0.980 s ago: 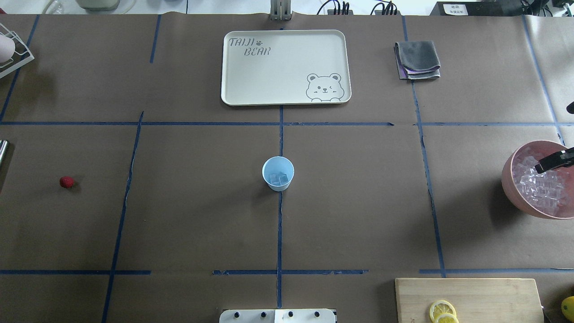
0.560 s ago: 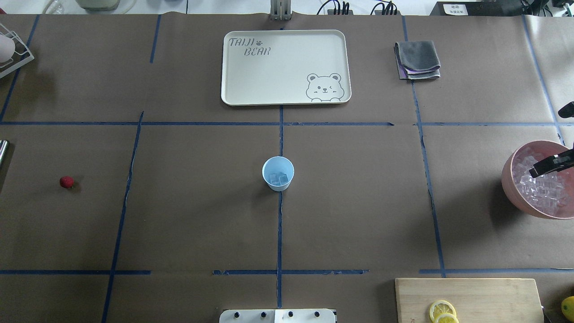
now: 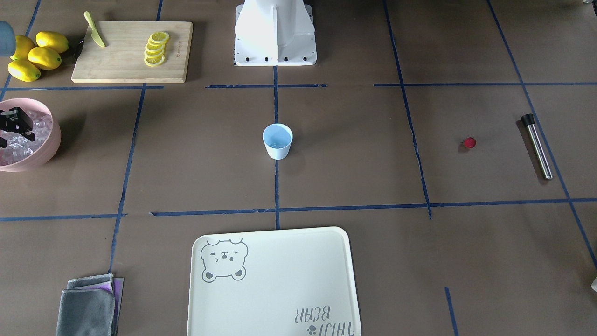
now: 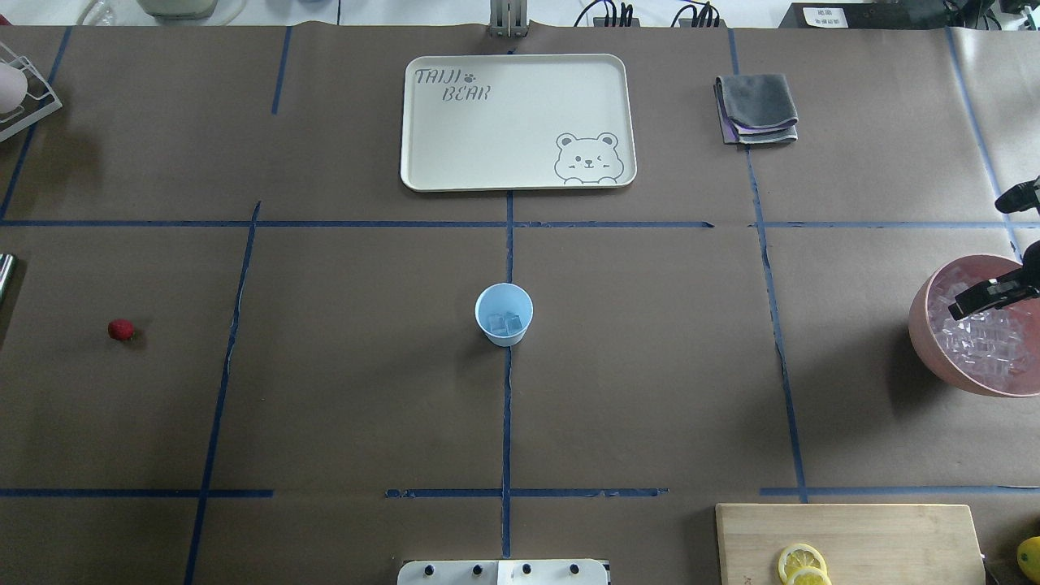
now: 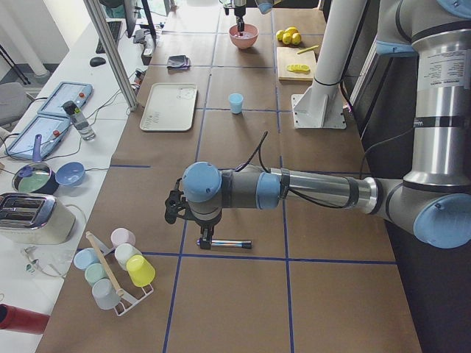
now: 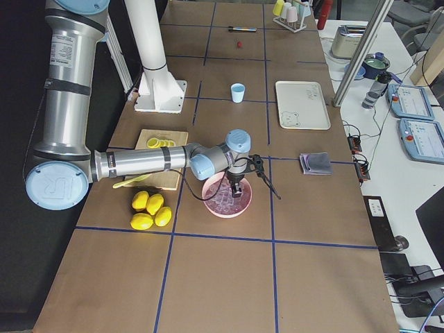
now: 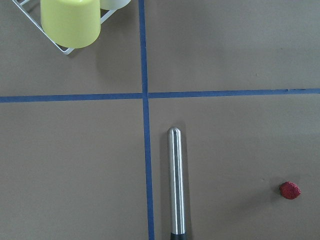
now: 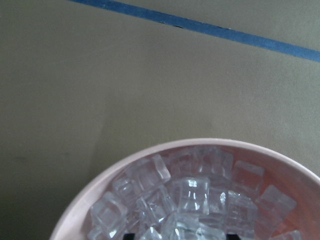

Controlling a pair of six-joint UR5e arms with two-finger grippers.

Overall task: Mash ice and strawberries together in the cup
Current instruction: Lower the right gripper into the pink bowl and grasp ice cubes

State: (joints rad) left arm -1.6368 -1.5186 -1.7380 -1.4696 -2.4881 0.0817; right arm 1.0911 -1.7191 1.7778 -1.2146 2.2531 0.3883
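Observation:
The light-blue cup (image 4: 504, 302) stands upright at the table's middle with two ice cubes (image 4: 505, 324) in it. It also shows in the front view (image 3: 277, 141). The red strawberry (image 4: 121, 329) lies alone far left, near a steel muddler (image 7: 176, 185). My right gripper (image 4: 975, 302) hangs over the pink bowl (image 4: 922, 333) of ice. In the right wrist view its two fingertips stand apart at the ice (image 8: 190, 200), so it is open. My left gripper (image 5: 210, 226) hovers above the muddler (image 5: 228, 243). I cannot tell whether the left gripper is open or shut.
A cream bear tray (image 4: 517, 122) and a folded grey cloth (image 4: 757, 110) lie at the far side. A cutting board (image 4: 853, 532) with lemon slices (image 4: 802, 562) is near right, with whole lemons (image 3: 35, 55) and a knife (image 3: 94, 36) beside it. A cup rack (image 5: 114, 268) stands far left.
My right gripper has shifted a little further in over the pink bowl's ice. The cup, its ice and the strawberry have not moved.

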